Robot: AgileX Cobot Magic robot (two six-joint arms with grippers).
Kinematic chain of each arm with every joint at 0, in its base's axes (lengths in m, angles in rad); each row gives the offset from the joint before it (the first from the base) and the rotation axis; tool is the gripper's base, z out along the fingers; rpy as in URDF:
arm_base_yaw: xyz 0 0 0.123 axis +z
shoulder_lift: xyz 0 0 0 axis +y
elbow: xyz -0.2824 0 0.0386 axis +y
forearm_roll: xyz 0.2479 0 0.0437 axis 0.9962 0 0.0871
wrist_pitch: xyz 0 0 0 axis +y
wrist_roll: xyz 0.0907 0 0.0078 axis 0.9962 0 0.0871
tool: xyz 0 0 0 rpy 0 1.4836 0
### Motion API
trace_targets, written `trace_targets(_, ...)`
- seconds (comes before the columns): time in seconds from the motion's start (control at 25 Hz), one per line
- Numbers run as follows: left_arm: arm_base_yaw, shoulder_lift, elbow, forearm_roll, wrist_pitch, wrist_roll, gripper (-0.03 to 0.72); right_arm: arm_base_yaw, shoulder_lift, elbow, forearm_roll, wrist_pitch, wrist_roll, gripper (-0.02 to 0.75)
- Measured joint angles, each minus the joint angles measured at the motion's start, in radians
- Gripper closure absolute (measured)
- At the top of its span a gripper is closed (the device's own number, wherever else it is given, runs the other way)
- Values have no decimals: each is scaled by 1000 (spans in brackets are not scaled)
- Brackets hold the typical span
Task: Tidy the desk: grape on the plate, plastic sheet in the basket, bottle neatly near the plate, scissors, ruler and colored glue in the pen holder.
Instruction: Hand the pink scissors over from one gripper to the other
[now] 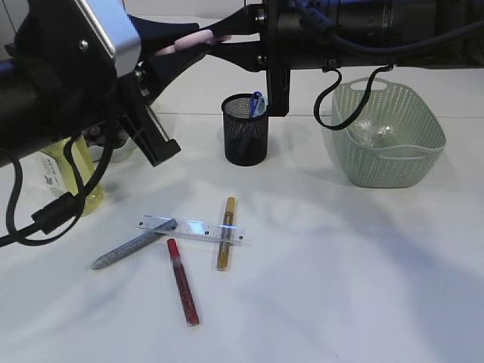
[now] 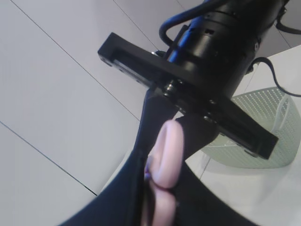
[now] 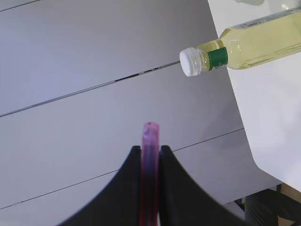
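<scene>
High above the table, a pink glue tube hangs between both grippers. My right gripper point(image 1: 217, 36) point(image 3: 150, 149) is shut on a thin pink-purple part of the tube point(image 3: 150, 134). My left gripper point(image 1: 178, 42) point(image 2: 164, 162) has its fingers against the tube's light pink end. On the table lie the clear ruler point(image 1: 193, 229) and silver point(image 1: 132, 243), red point(image 1: 183, 281) and gold point(image 1: 226, 233) glue tubes. The black mesh pen holder point(image 1: 246, 130) stands behind them. The yellowish bottle point(image 1: 76, 185) point(image 3: 244, 49) stands at the left. The plastic sheet point(image 1: 374, 132) lies in the green basket point(image 1: 393, 162). Plate and grape are partly hidden behind my left arm.
Blue-handled scissors stand in the pen holder. The gold tube lies across the ruler, and the silver tube's tip lies under its left end. My left arm blocks the table's left side. The basket point(image 2: 263, 141) sits at the back right.
</scene>
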Motion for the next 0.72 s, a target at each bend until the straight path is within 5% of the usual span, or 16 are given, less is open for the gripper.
trace_targets(0.72, 0, 1, 0, -38, -18, 7, 602, 0, 0, 0, 15, 0, -10, 644)
